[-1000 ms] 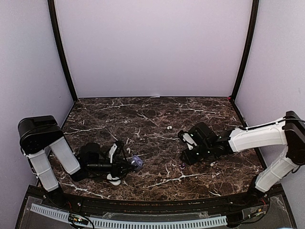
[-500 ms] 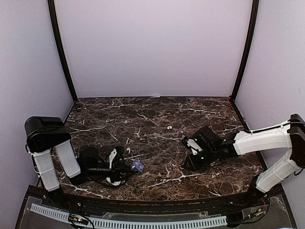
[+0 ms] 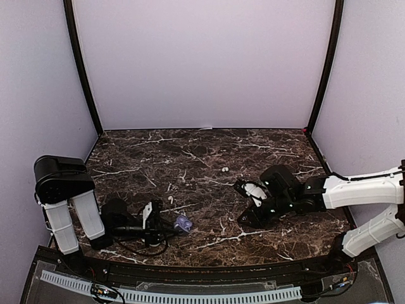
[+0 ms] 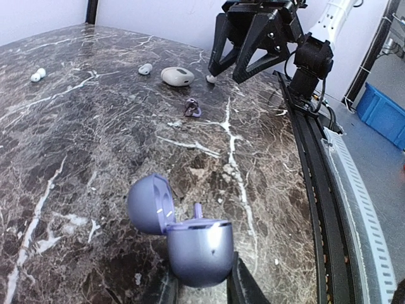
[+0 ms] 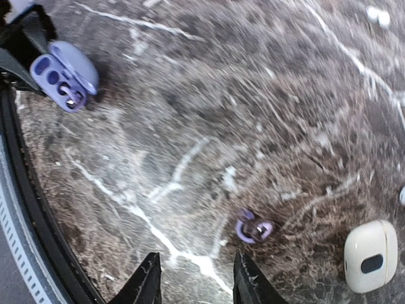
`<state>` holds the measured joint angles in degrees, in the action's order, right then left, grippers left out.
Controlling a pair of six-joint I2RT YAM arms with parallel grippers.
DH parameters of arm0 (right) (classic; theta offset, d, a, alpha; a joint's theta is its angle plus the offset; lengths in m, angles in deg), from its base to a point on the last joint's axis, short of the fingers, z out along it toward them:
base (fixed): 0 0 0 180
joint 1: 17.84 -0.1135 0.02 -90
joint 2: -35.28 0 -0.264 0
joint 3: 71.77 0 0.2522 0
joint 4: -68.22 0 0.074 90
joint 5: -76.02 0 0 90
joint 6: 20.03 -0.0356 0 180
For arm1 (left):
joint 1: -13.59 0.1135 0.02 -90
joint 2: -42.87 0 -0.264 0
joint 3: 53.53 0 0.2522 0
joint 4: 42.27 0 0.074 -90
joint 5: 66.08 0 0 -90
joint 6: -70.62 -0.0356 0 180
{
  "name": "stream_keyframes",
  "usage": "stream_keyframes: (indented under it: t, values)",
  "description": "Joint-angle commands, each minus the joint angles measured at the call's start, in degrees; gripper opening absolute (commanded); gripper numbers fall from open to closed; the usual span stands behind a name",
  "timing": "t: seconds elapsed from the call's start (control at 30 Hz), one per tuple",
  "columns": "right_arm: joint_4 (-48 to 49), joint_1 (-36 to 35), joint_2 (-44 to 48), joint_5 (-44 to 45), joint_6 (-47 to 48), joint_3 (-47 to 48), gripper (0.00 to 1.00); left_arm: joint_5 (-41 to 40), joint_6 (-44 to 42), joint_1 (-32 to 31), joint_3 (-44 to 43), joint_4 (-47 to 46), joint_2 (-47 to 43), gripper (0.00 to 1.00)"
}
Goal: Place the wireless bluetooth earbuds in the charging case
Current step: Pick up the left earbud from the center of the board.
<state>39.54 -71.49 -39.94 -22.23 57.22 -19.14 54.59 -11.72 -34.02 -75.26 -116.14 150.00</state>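
My left gripper (image 3: 166, 227) is shut on the open lavender charging case (image 3: 183, 223) and holds it low over the marble at the near left. In the left wrist view the gripper (image 4: 204, 295) clamps the case body (image 4: 196, 248); the lid hangs open to the left and a lavender stem sticks up from one slot. My right gripper (image 3: 241, 204) is open and empty; in its wrist view (image 5: 196, 286) a loose lavender earbud (image 5: 254, 229) lies just beyond its right finger. That earbud also shows in the left wrist view (image 4: 192, 109). The case also shows in the right wrist view (image 5: 63, 76).
A cream closed case (image 5: 370, 255) lies right of the lavender bud, also in the left wrist view (image 4: 177, 76). White buds lie scattered: mid-table (image 3: 224, 169), near the left gripper (image 3: 169, 198), and by the cream case (image 4: 145, 68). The table's black front edge (image 4: 316, 190) is close.
My right gripper has risen a little and turned. My left gripper has pulled slightly back toward the near edge with the case in it.
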Motion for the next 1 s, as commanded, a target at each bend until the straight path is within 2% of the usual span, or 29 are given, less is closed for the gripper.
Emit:
stream_keyframes:
  t: [0.0, 0.07, 0.17, 0.33, 0.43, 0.53, 0.67, 0.83, 0.97]
  values:
    - [7.04, -3.85, 5.54, -0.25, 11.56, -1.68, 0.41, 2.22, -4.39, -0.81, 2.48, -12.50, 0.59, 0.22]
    - [7.22, -5.36, 7.50, -0.41, 19.39, -1.46, 0.43, 2.55, -4.88, -0.89, 3.13, -17.14, 2.07, 0.21]
    - [3.33, -7.32, 7.42, 1.93, 31.78, 0.50, 0.42, 2.96, -7.06, -1.48, 2.77, -17.34, 2.10, 0.19]
    - [-6.58, -12.54, 1.81, 11.32, 41.91, 4.98, 0.37, 2.88, -12.86, -2.02, 3.49, -17.42, 0.26, 0.17]
    - [-8.85, -15.74, -0.21, 15.20, 45.37, 5.53, 0.34, 8.47, -18.80, -2.04, 3.56, -17.39, -1.03, 0.14]
    - [-8.45, -17.02, 0.20, 15.18, 47.87, 5.15, 0.31, 9.51, -23.20, -2.04, 2.98, -17.39, -2.43, 0.10]
    - [-7.60, -17.10, 2.24, 14.06, 50.20, 4.00, 0.30, 12.83, -33.37, -1.77, 2.08, -17.39, -2.74, 0.06]
    - [-8.28, -17.01, 2.23, 13.61, 52.67, 2.70, 0.27, 22.88, -32.53, 3.20, -1.57, -17.39, -2.08, 0.02]
    - [-8.16, -14.59, 1.39, 13.32, 52.30, 2.83, 0.24, 24.94, -31.09, 6.56, -4.34, -17.29, -1.71, 0.02]
